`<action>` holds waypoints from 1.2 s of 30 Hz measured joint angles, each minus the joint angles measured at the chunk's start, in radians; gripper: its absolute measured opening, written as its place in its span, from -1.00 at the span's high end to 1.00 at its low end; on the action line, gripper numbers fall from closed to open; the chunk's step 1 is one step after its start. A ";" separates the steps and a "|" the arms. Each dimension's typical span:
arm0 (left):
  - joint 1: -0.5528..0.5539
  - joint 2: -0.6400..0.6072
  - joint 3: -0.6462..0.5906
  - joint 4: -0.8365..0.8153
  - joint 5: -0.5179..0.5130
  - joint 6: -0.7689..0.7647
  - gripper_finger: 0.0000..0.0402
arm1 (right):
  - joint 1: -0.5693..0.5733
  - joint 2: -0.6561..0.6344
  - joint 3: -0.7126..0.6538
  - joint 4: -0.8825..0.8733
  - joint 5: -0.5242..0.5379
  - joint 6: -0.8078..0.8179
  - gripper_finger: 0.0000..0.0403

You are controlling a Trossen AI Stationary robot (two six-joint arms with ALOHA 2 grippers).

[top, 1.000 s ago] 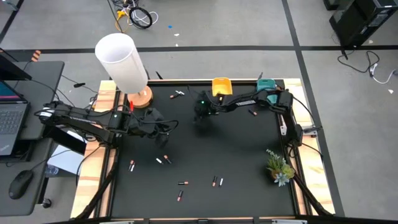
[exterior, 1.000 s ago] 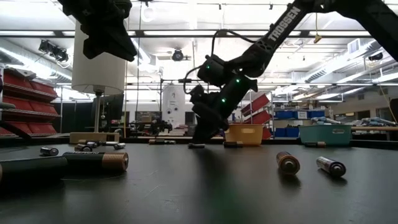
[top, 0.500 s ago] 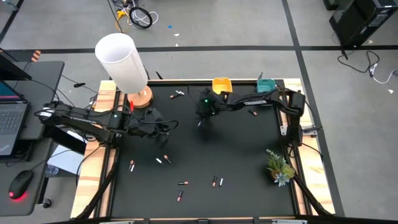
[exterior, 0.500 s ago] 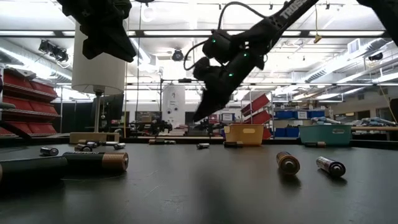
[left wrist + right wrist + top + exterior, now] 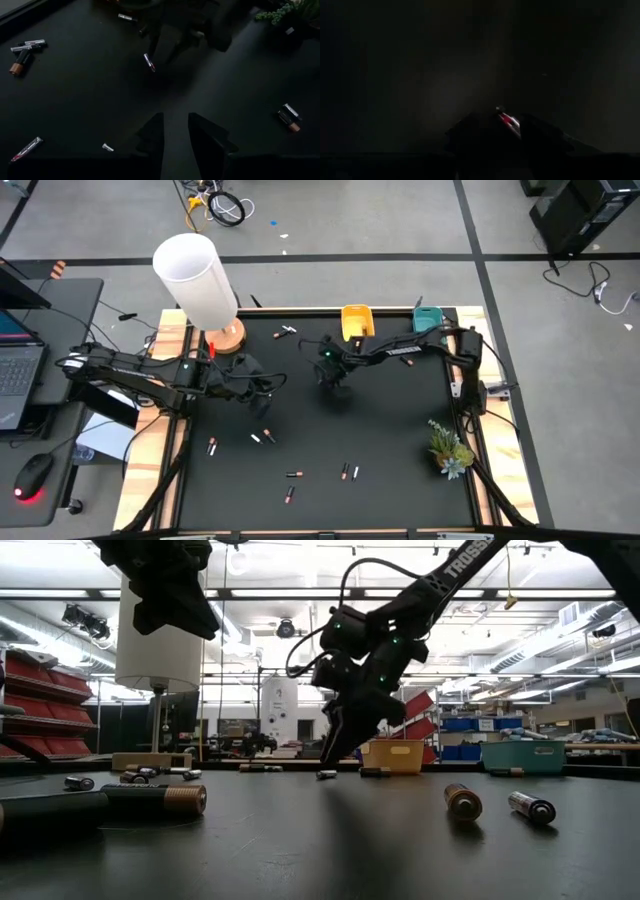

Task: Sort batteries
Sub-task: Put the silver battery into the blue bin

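Your right pincer (image 5: 335, 377) has gone up and come back down within the last second. It was low on the surface (image 5: 400, 440) at about 12 o'clock, then lifted and swung slightly toward 1 o'clock, and it is now low again at almost the same spot. The small battery (image 5: 326, 774) it was working on did not go up with it. In the low view the battery lies on the surface just under the pincer's tip, a little to one side of where it lay before.

So the first attempt looks like a missed pick that only nudged the battery, and this is your second approach. In the right wrist view a red-and-silver battery (image 5: 508, 120) sits right at the pincer. I can't tell whether the pincer has closed on it or is only over it, so check that before you lift.

Your left pincer (image 5: 175, 117) has not moved. It hangs at about 10 o'clock, slightly apart and holding nothing.

No progress on the sort in this second. The yellow tray (image 5: 357, 319) and teal tray (image 5: 427, 318) wait at the far edge between 12 and 1 o'clock. Other batteries (image 5: 349, 471) lie scattered from 6 to 8 o'clock, with a few near 11 o'clock.
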 joint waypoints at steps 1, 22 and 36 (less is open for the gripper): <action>0.000 0.000 0.000 0.001 -0.001 -0.001 0.49 | 0.002 0.002 0.000 0.008 0.010 -0.010 0.21; 0.000 0.000 0.000 0.000 -0.015 -0.002 0.49 | -0.042 0.051 0.002 0.070 -0.070 -0.079 0.21; 0.000 0.000 0.000 0.001 -0.024 -0.017 0.49 | -0.040 0.082 0.005 0.055 -0.077 -0.012 0.36</action>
